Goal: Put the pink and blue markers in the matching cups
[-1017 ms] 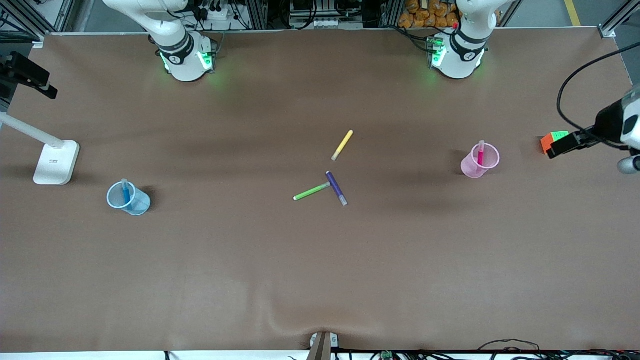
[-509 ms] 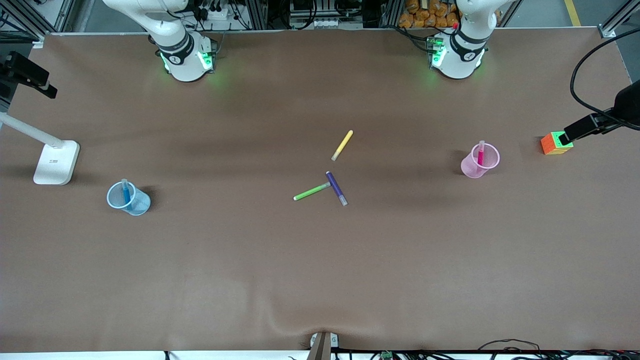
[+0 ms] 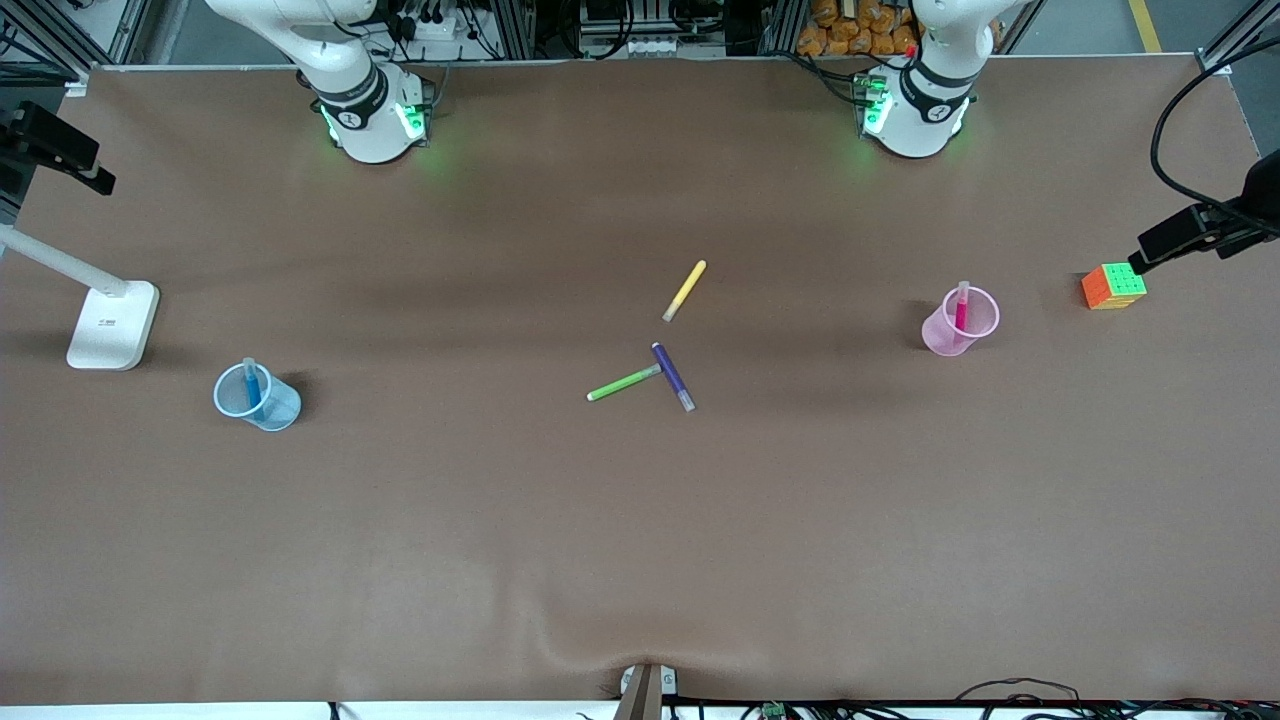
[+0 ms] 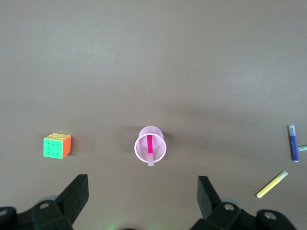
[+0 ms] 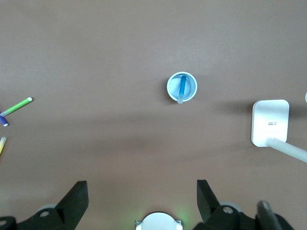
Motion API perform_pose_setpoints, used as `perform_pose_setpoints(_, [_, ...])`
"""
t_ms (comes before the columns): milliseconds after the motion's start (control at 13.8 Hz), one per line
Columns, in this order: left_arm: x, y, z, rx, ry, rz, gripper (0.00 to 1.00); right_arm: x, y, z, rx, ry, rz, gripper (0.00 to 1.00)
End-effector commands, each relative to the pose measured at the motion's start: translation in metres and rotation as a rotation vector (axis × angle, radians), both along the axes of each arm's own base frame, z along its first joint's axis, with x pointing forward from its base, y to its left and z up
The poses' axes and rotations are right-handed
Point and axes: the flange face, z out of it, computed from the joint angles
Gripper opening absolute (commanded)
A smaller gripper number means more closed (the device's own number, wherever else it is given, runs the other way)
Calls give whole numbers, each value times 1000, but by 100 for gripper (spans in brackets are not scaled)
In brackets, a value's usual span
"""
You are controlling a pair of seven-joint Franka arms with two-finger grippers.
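Observation:
The pink marker (image 3: 961, 310) stands in the pale pink cup (image 3: 978, 322) toward the left arm's end of the table. Both also show in the left wrist view, the marker (image 4: 149, 145) in the cup (image 4: 141, 149). The blue marker (image 3: 251, 385) stands in the light blue cup (image 3: 275, 408) toward the right arm's end. The right wrist view shows that marker (image 5: 182, 88) in its cup (image 5: 190, 86) too. My left gripper (image 4: 142, 191) is open and empty high over the table, one finger (image 3: 1165, 240) showing by the cube. My right gripper (image 5: 142, 191) is open and empty, high up, one finger (image 3: 60, 150) showing.
A yellow marker (image 3: 685, 290), a green marker (image 3: 622, 383) and a purple marker (image 3: 672, 376) lie mid-table. A colourful cube (image 3: 1113, 286) sits near the left arm's end. A white lamp base (image 3: 112, 325) stands near the blue cup.
My left gripper has risen a little, so the cube now shows whole. The right arm and the markers have not moved.

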Motion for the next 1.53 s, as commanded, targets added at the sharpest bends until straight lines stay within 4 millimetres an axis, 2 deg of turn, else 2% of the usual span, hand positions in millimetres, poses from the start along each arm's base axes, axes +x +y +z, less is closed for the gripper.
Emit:
perform_pose_setpoints(0, [-13,-3,7,24,2,-19,100,1,-3,4,17,3,-11,100])
perform_pose_setpoints(145, [-30,-14,1,31,7,-35,100,1,-3,4,18,4,-9,100])
perform_pose_setpoints(581, [-63,-32,0,30,-9,-75,100,1,-3,4,18,3,-9,100])
perform_pose_setpoints(1017, [-58,-21,15,27,-19,-86,100,1,-3,4,18,4,-11,100])
perform_pose_setpoints(1453, [-62,-21,20,28,-6,-67,100,1,-3,4,18,4,-11,100])
